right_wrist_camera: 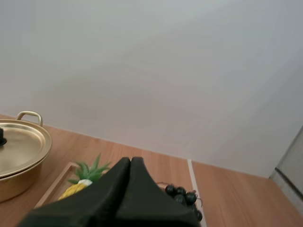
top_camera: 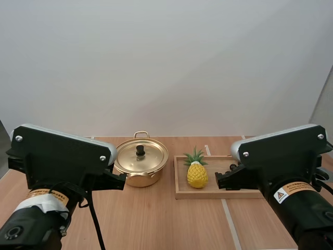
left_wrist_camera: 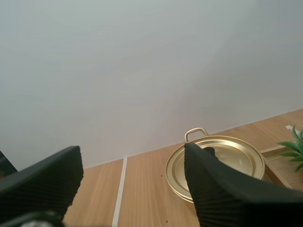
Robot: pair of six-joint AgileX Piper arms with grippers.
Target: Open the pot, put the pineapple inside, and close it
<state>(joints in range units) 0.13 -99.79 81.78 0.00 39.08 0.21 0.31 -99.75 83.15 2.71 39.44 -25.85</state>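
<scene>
A gold pot [top_camera: 140, 162] stands at the table's middle with its lid [top_camera: 141, 154] on, a black knob on top. To its right a yellow pineapple [top_camera: 197, 173] with green leaves stands upright in a wooden tray [top_camera: 218, 194]. My left gripper [top_camera: 118, 181] hovers just left of the pot at the near side. In the left wrist view the gripper [left_wrist_camera: 132, 189] is open, fingers [left_wrist_camera: 47, 184] wide apart, the pot lid [left_wrist_camera: 222, 158] ahead. My right gripper [top_camera: 222, 180] hangs over the tray beside the pineapple. Its wrist view has the gripper [right_wrist_camera: 129, 187] shut as one dark wedge before the pineapple [right_wrist_camera: 81, 183].
A bunch of dark grapes [right_wrist_camera: 182, 195] lies in the tray behind my right gripper. The pot [right_wrist_camera: 19, 151] stands to the left of the tray. A plain white wall backs the table. Bare wood [top_camera: 156, 224] stretches between the two arms at the near side.
</scene>
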